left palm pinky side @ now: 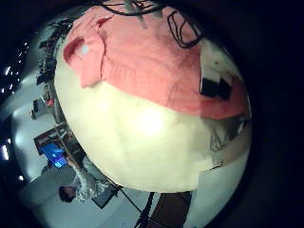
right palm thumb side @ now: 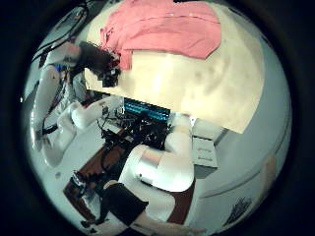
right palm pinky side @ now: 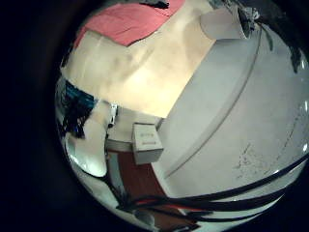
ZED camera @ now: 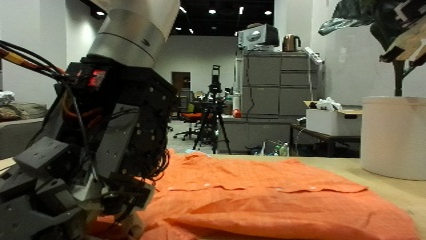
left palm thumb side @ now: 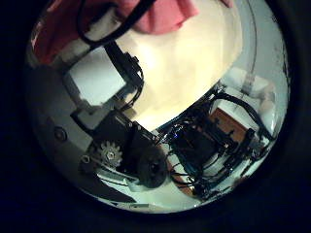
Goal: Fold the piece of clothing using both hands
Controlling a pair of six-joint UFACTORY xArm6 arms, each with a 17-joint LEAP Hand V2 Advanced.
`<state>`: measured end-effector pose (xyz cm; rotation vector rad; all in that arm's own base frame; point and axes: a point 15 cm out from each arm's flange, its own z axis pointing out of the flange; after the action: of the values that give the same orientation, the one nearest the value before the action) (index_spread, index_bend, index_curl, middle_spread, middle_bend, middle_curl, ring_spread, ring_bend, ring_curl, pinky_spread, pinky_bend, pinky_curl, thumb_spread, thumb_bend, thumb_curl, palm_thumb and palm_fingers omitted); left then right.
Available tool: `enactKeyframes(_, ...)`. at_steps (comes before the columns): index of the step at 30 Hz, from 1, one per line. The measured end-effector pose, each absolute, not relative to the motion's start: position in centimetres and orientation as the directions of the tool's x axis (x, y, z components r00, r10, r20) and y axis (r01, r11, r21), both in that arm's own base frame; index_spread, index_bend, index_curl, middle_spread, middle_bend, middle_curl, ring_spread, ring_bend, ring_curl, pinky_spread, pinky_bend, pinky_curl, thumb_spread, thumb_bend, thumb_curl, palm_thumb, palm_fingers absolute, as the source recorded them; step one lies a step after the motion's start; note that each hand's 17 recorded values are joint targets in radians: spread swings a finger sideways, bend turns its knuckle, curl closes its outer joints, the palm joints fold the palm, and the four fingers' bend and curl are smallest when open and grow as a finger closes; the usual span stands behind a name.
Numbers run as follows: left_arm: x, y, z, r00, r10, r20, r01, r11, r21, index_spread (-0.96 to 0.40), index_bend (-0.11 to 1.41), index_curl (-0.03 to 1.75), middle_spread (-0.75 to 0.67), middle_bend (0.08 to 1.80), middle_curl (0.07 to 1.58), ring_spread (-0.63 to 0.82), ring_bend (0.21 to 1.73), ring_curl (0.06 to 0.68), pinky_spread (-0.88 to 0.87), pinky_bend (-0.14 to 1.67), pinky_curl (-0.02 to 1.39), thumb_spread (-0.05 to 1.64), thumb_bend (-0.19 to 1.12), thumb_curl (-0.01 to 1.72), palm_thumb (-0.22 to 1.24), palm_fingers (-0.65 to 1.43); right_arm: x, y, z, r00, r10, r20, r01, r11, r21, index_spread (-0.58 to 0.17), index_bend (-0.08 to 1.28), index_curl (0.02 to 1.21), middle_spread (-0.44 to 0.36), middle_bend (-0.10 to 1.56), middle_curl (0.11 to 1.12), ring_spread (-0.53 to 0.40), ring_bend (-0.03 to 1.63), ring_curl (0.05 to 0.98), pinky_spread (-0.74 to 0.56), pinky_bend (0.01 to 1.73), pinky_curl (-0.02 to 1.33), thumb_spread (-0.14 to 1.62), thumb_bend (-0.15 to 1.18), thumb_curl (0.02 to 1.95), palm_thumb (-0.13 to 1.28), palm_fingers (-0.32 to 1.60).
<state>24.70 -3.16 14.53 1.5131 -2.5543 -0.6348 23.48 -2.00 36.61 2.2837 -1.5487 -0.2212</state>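
An orange piece of clothing (ZED camera: 266,195) lies spread on the light table (ZED camera: 400,185). My left hand (ZED camera: 93,160) hangs low at the cloth's near edge, fingers relaxed and open, fingertips just at the fabric and holding nothing. My right hand (ZED camera: 386,30) is raised high over the table's far side, away from the cloth, fingers relaxed. The left thumb side palm view shows the left hand's own fingers (left palm thumb side: 117,126) bare, with the cloth (left palm thumb side: 165,12) beyond. The cloth also shows in the left little finger side palm view (left palm pinky side: 142,57) and in both right palm views (right palm pinky side: 126,21) (right palm thumb side: 162,29). The right thumb side palm view shows the left hand (right palm thumb side: 98,61) at the cloth's edge.
A white cylindrical bin (ZED camera: 393,135) stands on the table near the right hand. Grey cabinets (ZED camera: 273,95) stand further back. Bare tabletop (left palm pinky side: 142,133) lies beside the cloth.
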Motion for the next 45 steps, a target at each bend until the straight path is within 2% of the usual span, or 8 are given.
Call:
enactKeyframes(6, 25.9, -3.5, 16.9, -0.493, -0.861, -0.123, -0.822, 0.415, 0.391, -0.59, 0.58, 0.78, -0.52, 0.98, 0.86, -0.46, 1.33, 0.558, -0.63, 1.2, 0.63, 0.86, 0.07, 0.59, 0.92, 1.1, 24.0, -1.6, 36.2, 0.399, -0.913, 0.082, -0.861, -0.343, 0.376, -0.289, 0.19, 0.31, 0.106, 0.19, 0.31, 0.143, 0.47, 0.26, 0.28, 0.41, 0.28, 1.07, 0.0, 0.27, 0.13, 0.32)
enactKeyframes(11, 25.9, -3.9, 17.8, -0.487, -0.866, -0.112, -0.823, 0.412, 0.391, -0.64, 0.58, 0.89, -0.54, 0.99, 0.91, -0.45, 1.36, 0.567, -0.62, 1.24, 0.64, 0.86, 0.04, 0.64, 0.94, 1.06, 23.2, -1.3, 30.1, 0.434, -0.899, 0.063, -0.825, -0.369, 0.428, -0.279, 0.17, 0.32, 0.06, 0.23, 0.33, 0.054, 0.5, 0.268, 0.15, 0.38, 0.27, 1.08, 0.01, 0.29, 0.27, 0.36)
enactKeyframes(17, 25.5, -4.3, 18.5, -0.479, -0.873, -0.088, -0.821, 0.41, 0.396, -0.69, 0.53, 1.02, -0.55, 0.98, 0.96, -0.45, 1.38, 0.565, -0.61, 1.26, 0.64, 0.86, 0.0, 0.69, 0.95, 1.04, 24.5, -0.8, 23.9, 0.462, -0.883, 0.079, -0.842, -0.409, 0.353, -0.258, 0.17, 0.31, 0.007, 0.29, 0.36, -0.025, 0.54, 0.275, 0.07, 0.34, 0.25, 1.04, -0.01, 0.31, 0.4, 0.4)
enactKeyframes(22, 25.7, -4.5, 19.4, -0.476, -0.875, -0.085, -0.823, 0.41, 0.393, -0.72, 0.49, 1.11, -0.56, 0.97, 1.0, -0.44, 1.39, 0.562, -0.6, 1.27, 0.64, 0.86, -0.01, 0.72, 0.96, 1.04, 26.1, -0.4, 21.3, 0.45, -0.888, 0.094, -0.861, -0.403, 0.311, -0.231, 0.16, 0.31, -0.011, 0.31, 0.37, -0.061, 0.56, 0.277, 0.01, 0.33, 0.24, 0.99, -0.03, 0.31, 0.43, 0.39)
enactKeyframes(29, 25.5, -4.4, 20.1, -0.47, -0.879, -0.083, -0.826, 0.404, 0.393, -0.75, 0.43, 1.21, -0.58, 0.95, 1.03, -0.44, 1.39, 0.555, -0.6, 1.28, 0.63, 0.87, -0.01, 0.75, 0.95, 1.05, 27.0, -0.7, 18.6, 0.439, -0.894, 0.089, -0.853, -0.384, 0.354, -0.203, 0.15, 0.29, -0.011, 0.3, 0.38, -0.123, 0.62, 0.292, -0.12, 0.44, 0.26, 0.94, -0.03, 0.31, 0.43, 0.4)
enactKeyframes(39, 25.3, -4.1, 20.5, -0.464, -0.882, -0.083, -0.826, 0.398, 0.398, -0.77, 0.34, 1.33, -0.59, 0.92, 1.07, -0.44, 1.38, 0.548, -0.6, 1.27, 0.61, 0.87, -0.01, 0.78, 0.94, 1.05, 30.0, 0.0, 15.7, 0.439, -0.894, 0.091, -0.858, -0.387, 0.339, -0.239, 0.17, 0.31, -0.067, 0.35, 0.4, -0.174, 0.62, 0.291, -0.14, 0.44, 0.25, 0.91, -0.02, 0.33, 0.52, 0.43)
enactKeyframes(44, 25.0, -3.9, 20.6, -0.466, -0.881, -0.08, -0.823, 0.399, 0.405, -0.77, 0.31, 1.38, -0.59, 0.9, 1.09, -0.44, 1.37, 0.544, -0.6, 1.26, 0.61, 0.87, -0.01, 0.79, 0.93, 1.06, 31.2, 0.4, 14.5, 0.442, -0.892, 0.095, -0.863, -0.394, 0.316, -0.269, 0.17, 0.31, -0.118, 0.38, 0.42, -0.236, 0.69, 0.301, -0.27, 0.54, 0.25, 0.9, -0.01, 0.34, 0.6, 0.6)
enactKeyframes(45, 25.0, -3.9, 20.7, -0.467, -0.881, -0.079, -0.823, 0.4, 0.404, -0.77, 0.3, 1.39, -0.59, 0.9, 1.09, -0.44, 1.37, 0.543, -0.6, 1.26, 0.61, 0.87, -0.02, 0.79, 0.93, 1.06, 31.3, 0.4, 14.2, 0.44, -0.893, 0.098, -0.864, -0.39, 0.318, -0.291, 0.16, 0.31, -0.142, 0.42, 0.44, -0.279, 0.76, 0.322, -0.35, 0.62, 0.27, 0.9, 0.0, 0.35, 0.64, 0.76)
